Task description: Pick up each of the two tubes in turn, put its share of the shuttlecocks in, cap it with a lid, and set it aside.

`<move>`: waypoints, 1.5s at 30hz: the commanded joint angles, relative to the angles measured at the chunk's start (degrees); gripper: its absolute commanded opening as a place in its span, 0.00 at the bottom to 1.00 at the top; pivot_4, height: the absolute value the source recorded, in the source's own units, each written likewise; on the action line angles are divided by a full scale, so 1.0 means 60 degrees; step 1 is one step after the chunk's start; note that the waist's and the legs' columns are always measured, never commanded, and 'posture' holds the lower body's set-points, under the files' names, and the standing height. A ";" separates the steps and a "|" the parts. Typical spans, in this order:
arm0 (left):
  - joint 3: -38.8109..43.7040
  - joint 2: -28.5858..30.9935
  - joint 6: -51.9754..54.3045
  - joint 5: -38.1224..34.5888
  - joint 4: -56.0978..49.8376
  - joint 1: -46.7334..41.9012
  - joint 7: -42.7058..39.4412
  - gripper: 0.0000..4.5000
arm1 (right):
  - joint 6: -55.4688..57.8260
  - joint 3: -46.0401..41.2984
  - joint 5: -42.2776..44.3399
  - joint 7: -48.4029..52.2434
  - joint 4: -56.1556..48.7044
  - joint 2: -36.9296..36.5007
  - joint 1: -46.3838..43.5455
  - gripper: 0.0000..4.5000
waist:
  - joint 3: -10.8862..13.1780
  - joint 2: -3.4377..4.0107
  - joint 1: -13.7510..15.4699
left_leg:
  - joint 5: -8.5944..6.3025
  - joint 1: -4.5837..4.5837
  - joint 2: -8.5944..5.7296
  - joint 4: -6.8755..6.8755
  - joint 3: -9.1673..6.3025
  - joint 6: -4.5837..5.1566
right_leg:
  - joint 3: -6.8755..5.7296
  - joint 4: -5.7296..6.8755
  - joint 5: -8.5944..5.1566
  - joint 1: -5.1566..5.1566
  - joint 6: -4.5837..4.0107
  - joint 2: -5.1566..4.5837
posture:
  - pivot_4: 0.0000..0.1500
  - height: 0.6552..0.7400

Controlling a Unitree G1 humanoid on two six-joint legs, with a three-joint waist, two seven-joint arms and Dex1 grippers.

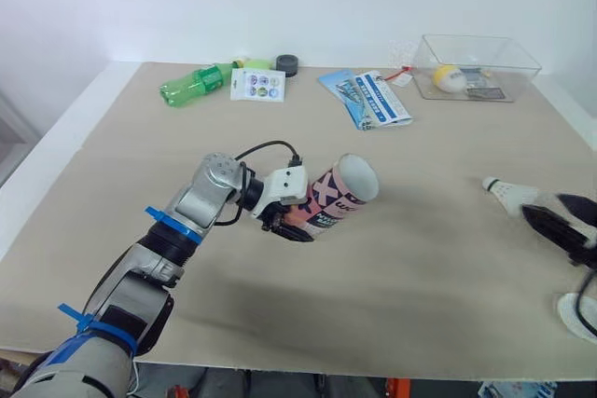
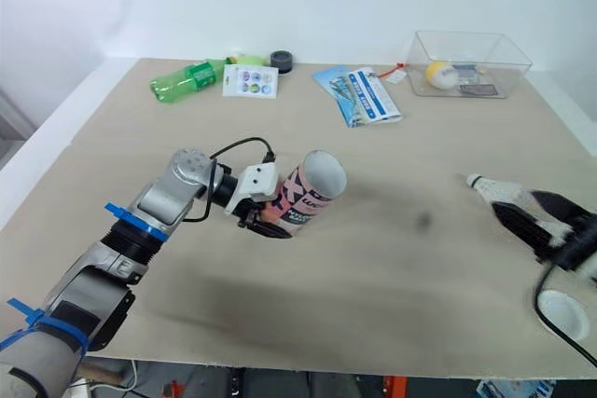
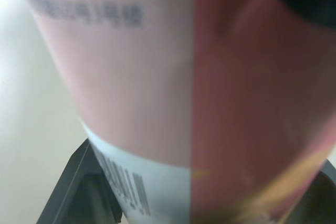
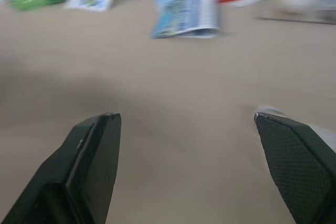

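Black fingers of the left end effector (image 1: 297,226) are clamped across the lower end of the pink printed tube (image 1: 338,195), just left of centre in the head views. The tube is tilted, its open mouth turned up and toward the right of the frame, and it appears to be lifted off the table (image 1: 420,267). At the right edge, the right end effector (image 4: 185,116) stands wide apart and holds nothing. A white shuttlecock (image 1: 508,193) lies just ahead of its fingers, cork toward the frame's centre; whether they touch I cannot tell. A white lid (image 2: 560,312) sits in the lower right corner.

The tube looks like thin card: probably light and stiff lengthwise, but easy to crush across. A grip low down, where the base braces the wall, seems sound, though the glossy print may slip. The shuttlecock should weigh almost nothing, and its skirt is fragile. I would take it by the cork or just behind it and feed it in cork first.

Along the top of the frame lie a green bottle (image 1: 194,84), a blue leaflet (image 1: 368,98) and a clear box (image 1: 476,67).
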 commanded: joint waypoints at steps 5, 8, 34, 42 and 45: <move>0.0045 -0.0261 0.0082 -0.0218 -0.0440 0.0034 0.0248 0.62 | -0.1631 -0.0844 -0.0792 0.0483 0.0799 -0.0277 0.1116 0.97 | 0.0002 -0.0003 -0.0104 | 0.0001 -0.0002 0.0002 0.0054 0.0031 0.0000 | 0.0021 -0.0001 0.0034 -0.0002 0.0001 -0.0006 | 1.00 1.00; 0.0066 -0.0329 0.0189 -0.0266 -0.0653 0.0064 0.0285 0.62 | -0.1912 -0.0659 -0.0898 0.0421 0.1116 -0.0295 0.1101 0.97 | 0.0002 -0.0002 -0.0107 | 0.0007 -0.0003 0.0002 0.0069 0.0031 0.0011 | 0.0021 -0.0001 0.0051 -0.0001 -0.0005 -0.0007 | 1.00 1.00; 0.0039 0.0285 0.1037 -0.0511 -0.1948 0.0550 0.0621 0.62 | -0.3414 0.2272 -0.1761 0.0263 0.4344 -0.0975 -0.2055 0.97 | -0.0002 0.0008 -0.0225 | 0.0007 -0.0017 -0.0001 0.0079 0.0033 0.0012 | 0.0029 -0.0005 0.0051 -0.0002 0.0004 -0.0005 | 1.00 1.00; -0.0026 0.0342 0.1032 -0.0520 -0.2001 0.0668 0.0615 0.62 | -0.3772 0.0946 -0.1858 -0.0295 0.3973 -0.0943 -0.0899 0.97 | -0.0001 0.0008 -0.0218 | 0.0006 -0.0023 -0.0008 0.0078 0.0028 0.0012 | 0.0029 -0.0007 0.0044 0.0000 0.0012 -0.0009 | 1.00 1.00; -0.0021 0.0282 0.1008 -0.0528 -0.1923 0.0599 0.0638 0.62 | -0.3710 0.0646 -0.1695 -0.0573 0.4065 -0.0836 -0.0804 0.97 | -0.0001 0.0007 -0.0236 | 0.0006 -0.0022 -0.0008 0.0079 0.0031 0.0013 | 0.0031 -0.0007 0.0044 0.0000 0.0013 -0.0010 | 1.00 1.00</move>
